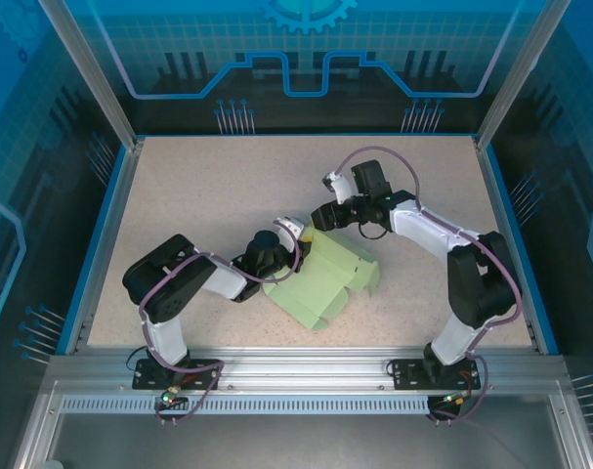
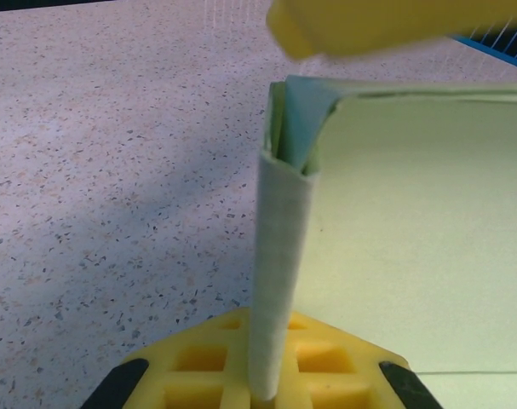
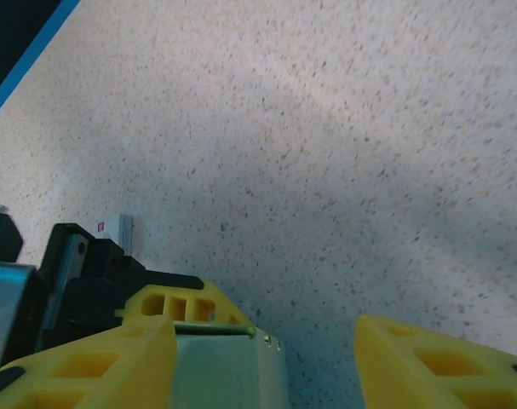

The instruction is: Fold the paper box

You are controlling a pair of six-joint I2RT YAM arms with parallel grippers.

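Both jaws at the box (image 1: 325, 281), mid-table (image 1: 198, 186).
Left jaws pinch an upright flap (image 2: 279, 256); right jaws stand spread beside its far edge. Flap-folding step, I judge; next, right jaws must grip the adjoining panel.

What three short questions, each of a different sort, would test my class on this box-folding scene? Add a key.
1. True or false: the left gripper pinches a folded edge of the paper box.
2. Multiple choice: the right gripper is A) shut on the box, B) open, with bare table showing between its jaws, C) shut on nothing.
3. Short answer: what colour are the right gripper's fingers?

Key: 1 true; 2 B; 3 yellow.
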